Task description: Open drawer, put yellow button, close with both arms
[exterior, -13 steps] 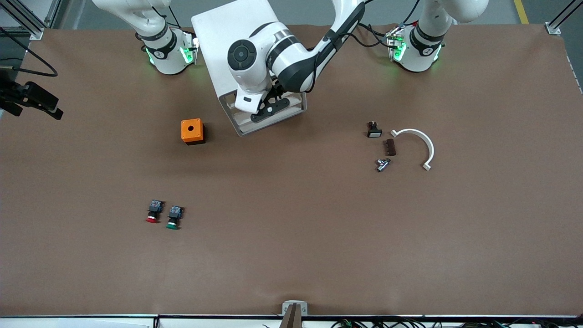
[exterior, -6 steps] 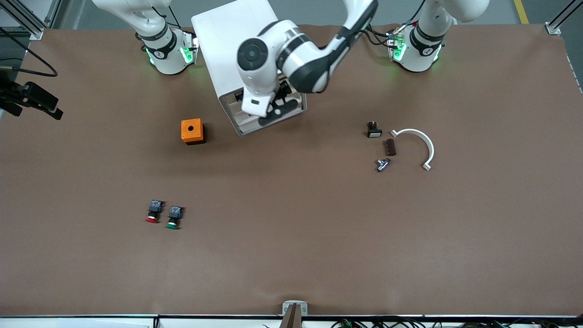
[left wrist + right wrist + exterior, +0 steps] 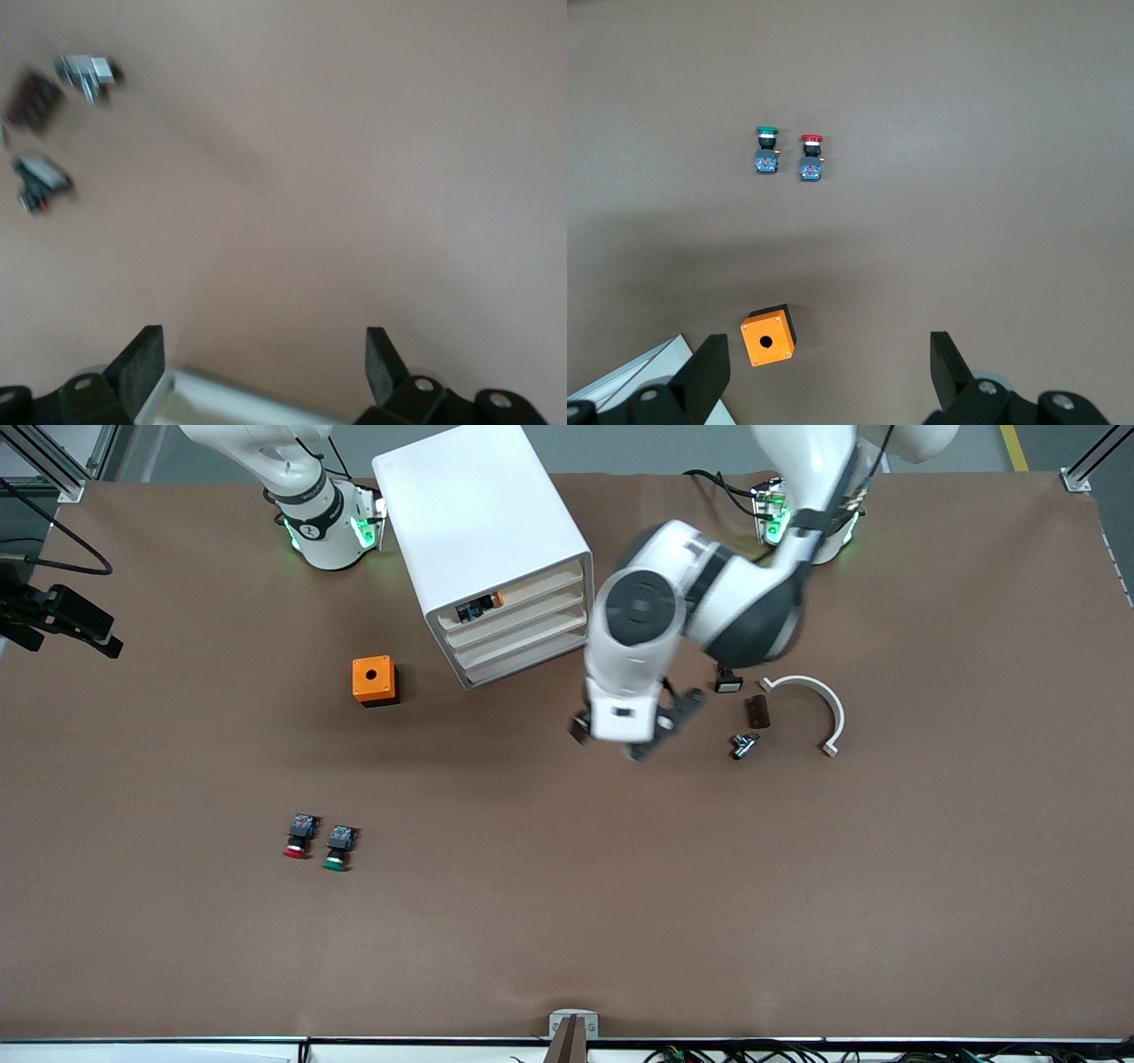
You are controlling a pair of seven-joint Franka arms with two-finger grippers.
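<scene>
The white cabinet (image 3: 478,522) stands near the arms' bases. Its uppermost drawer (image 3: 532,591) lines up with the three drawers below it. The yellow button (image 3: 481,607) lies on its side in that drawer. My left gripper (image 3: 631,737) hangs open and empty over bare table between the cabinet and a cluster of small parts. In the left wrist view the left gripper (image 3: 264,350) has the cabinet's white edge and brown table between its fingers. My right gripper (image 3: 830,354) is open and empty, high over the table, well away from the cabinet. It shows at the left edge of the front view.
An orange box (image 3: 374,680) with a hole sits beside the cabinet. A red-capped button (image 3: 299,837) and a green-capped button (image 3: 338,848) lie nearer the front camera. Toward the left arm's end lie a white curved bracket (image 3: 819,700), a white-capped switch (image 3: 727,680), a brown block (image 3: 757,710) and a metal fitting (image 3: 744,744).
The left arm has swung away from the cabinet's front toward the small parts, uncovering the drawers and the yellow button in the top one. The right arm has not moved.
</scene>
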